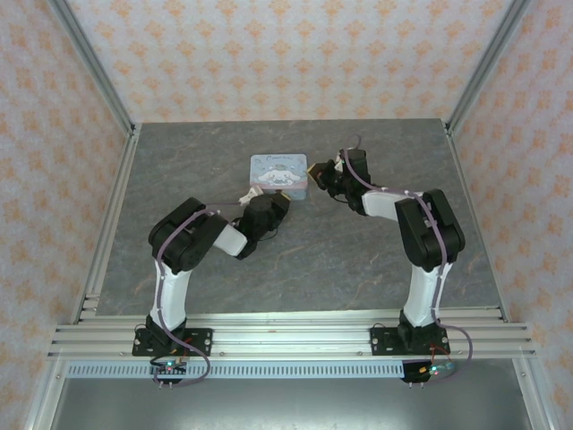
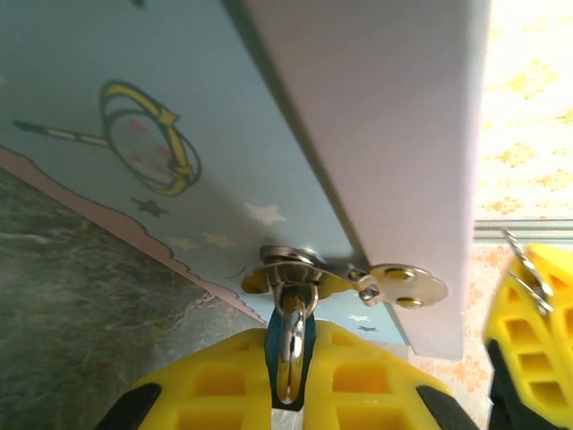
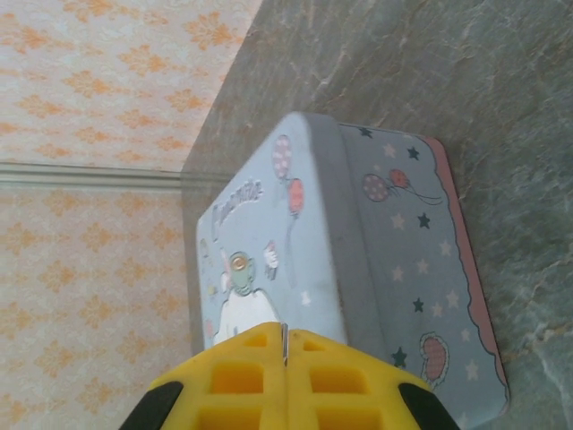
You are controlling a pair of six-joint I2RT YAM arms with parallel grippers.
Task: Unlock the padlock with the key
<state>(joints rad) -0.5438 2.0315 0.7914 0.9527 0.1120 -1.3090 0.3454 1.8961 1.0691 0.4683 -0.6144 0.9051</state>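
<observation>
Padlock pinned, key in hand
Left jaws clamp the tiny, slick padlock [image 2: 288, 354] by its flat sides at the tin's [image 1: 279, 170] hasp [image 2: 394, 285], near the desk's [image 1: 358, 260] far edge; right jaws pinch what looks like the key [image 3: 285, 344], thin, light, easily slipped.

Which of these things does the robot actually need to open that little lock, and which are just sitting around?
Needed for the job:
- padlock, clamped in the left gripper
- key, pinched in the right gripper
- metal hasp the padlock hangs from

Just there:
- cartoon tin that carries the hasp
- grey table
- patterned walls
</observation>
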